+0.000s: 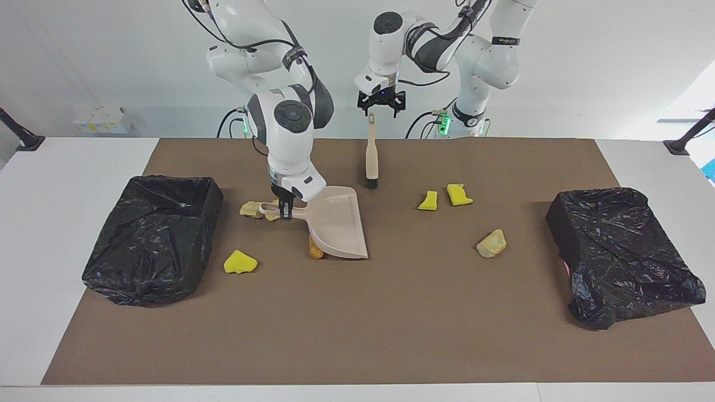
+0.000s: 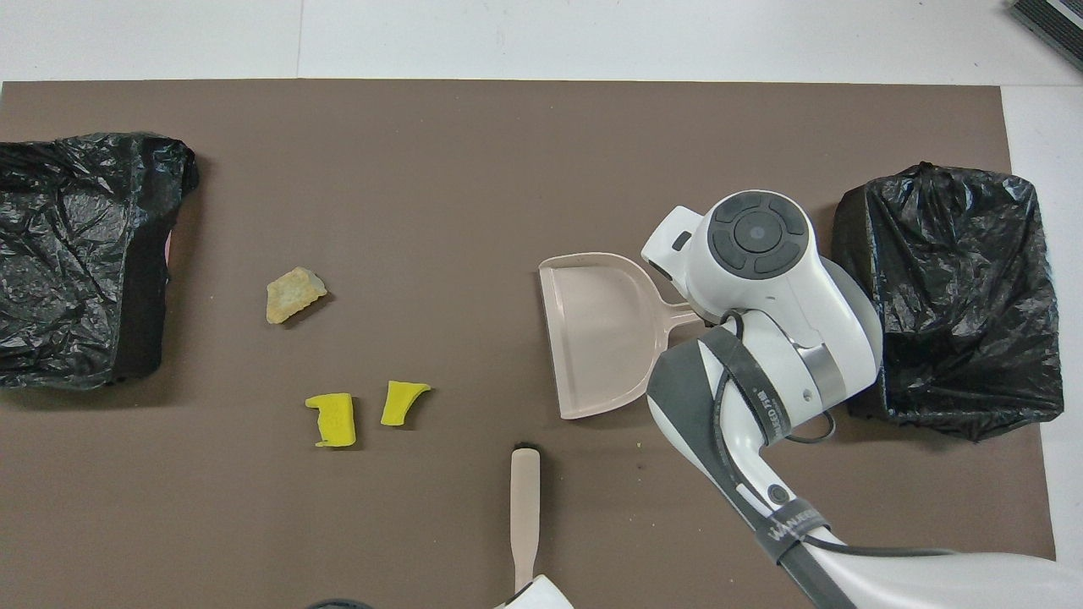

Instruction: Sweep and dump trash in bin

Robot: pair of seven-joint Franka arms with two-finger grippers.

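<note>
while the right gripper [image 1: 285, 212] pinches the dustpan [image 1: 337, 223] handle in the facing view, the left gripper [image 1: 380, 109], fingers spread, hangs directly over the brush [image 1: 371, 156] handle's top; trash [image 1: 241, 262] lies scattered both sides. from overhead, the brush [image 2: 525, 516] runs lengthwise toward the robots, nearer the left arm.

Facing and overhead cameras, both high, sharing the mat [image 1: 391, 312].
</note>
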